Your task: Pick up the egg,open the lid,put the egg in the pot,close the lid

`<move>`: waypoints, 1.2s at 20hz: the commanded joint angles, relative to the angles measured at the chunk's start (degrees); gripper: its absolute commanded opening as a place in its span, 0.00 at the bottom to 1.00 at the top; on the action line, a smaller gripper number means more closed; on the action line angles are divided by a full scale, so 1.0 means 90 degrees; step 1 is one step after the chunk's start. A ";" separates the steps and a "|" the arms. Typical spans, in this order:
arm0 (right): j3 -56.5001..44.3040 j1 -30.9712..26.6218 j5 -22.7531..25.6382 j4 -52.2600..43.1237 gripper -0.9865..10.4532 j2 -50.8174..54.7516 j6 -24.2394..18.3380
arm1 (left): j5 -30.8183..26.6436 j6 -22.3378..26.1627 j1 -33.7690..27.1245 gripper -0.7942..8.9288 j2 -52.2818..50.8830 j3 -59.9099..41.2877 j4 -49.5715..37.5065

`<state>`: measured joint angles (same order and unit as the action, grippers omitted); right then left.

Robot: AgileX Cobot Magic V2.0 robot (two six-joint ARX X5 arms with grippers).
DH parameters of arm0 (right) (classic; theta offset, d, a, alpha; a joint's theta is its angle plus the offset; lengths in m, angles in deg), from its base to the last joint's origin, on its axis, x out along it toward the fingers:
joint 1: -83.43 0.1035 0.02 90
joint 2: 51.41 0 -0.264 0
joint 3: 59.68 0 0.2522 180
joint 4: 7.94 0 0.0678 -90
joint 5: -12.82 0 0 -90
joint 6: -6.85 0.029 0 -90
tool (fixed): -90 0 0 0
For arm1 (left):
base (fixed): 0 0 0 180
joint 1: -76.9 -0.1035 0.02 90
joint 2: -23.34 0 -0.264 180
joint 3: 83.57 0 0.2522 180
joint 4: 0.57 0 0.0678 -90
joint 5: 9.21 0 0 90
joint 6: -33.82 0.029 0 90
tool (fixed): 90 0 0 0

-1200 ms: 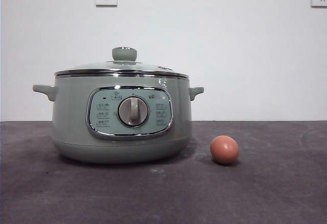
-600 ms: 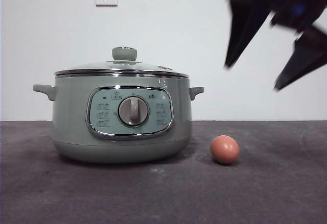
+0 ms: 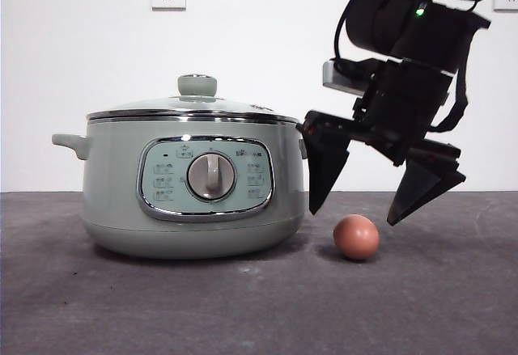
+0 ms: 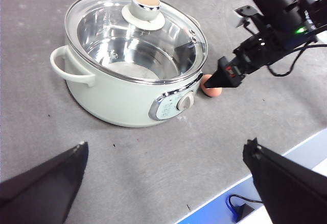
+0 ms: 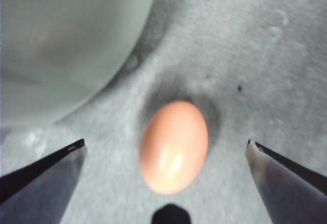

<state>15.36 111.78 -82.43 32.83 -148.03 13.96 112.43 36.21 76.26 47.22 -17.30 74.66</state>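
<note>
Grey table, white wall. Right gripper has dropped from the frame's upper right to straddle the egg lower right, jaws spread, nothing held. Grasp is next; lid still on pot.

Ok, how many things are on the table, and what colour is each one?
Pale green: 1, the pot with its glass lid
Reddish-brown: 1, the egg
Total: 2

lid on pot, egg beside
</note>
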 commanded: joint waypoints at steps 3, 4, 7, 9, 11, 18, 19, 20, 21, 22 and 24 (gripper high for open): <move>0.0007 0.0066 0.0270 -0.0129 0.55 -0.0338 0.0119 | -0.0002 0.0044 -0.0007 0.79 -0.0012 0.0002 -0.0005; 0.0007 0.0066 0.0270 -0.0146 0.54 -0.0350 0.0153 | -0.0005 0.0044 -0.0007 0.79 -0.0012 0.0002 -0.0007; 0.0007 0.0078 0.0267 -0.0240 0.37 -0.0350 0.0274 | -0.0005 0.0046 -0.0007 0.79 -0.0012 0.0002 -0.0007; 0.0007 0.0075 0.0270 -0.0194 0.36 -0.0355 0.0369 | -0.0005 0.0046 -0.0007 0.79 -0.0012 0.0002 -0.0007; 0.0007 0.0078 0.0262 -0.0177 0.36 -0.0423 0.0393 | -0.0005 0.0044 -0.0007 0.79 -0.0012 0.0002 -0.0007; 0.0007 0.0102 0.0248 -0.0177 0.07 -0.0551 0.0418 | -0.0005 0.0044 -0.0007 0.79 -0.0012 0.0002 -0.0007; 0.0007 0.0102 0.0248 -0.0177 0.07 -0.0546 0.0415 | -0.0005 0.0044 -0.0007 0.79 -0.0012 0.0002 -0.0007; 0.0007 0.0102 0.0248 -0.0163 0.07 -0.0512 0.0410 | -0.0005 0.0044 -0.0007 0.79 -0.0012 0.0002 -0.0012; 0.0007 0.0102 0.0253 -0.0104 0.07 -0.0427 0.0364 | -0.0005 0.0044 -0.0007 0.79 0.0000 0.0002 -0.0019; 0.0007 0.0102 0.0255 0.0005 0.07 -0.0257 0.0328 | -0.0002 0.0044 -0.0007 0.79 0.0022 0.0002 -0.0027; 0.0007 0.0100 0.0267 0.0306 0.07 0.0328 0.0155 | 0.0002 0.0024 -0.0007 0.79 0.0180 0.0002 -0.0119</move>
<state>15.38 112.46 -80.14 36.28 -145.23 15.99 112.45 36.21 76.26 48.97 -17.30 73.99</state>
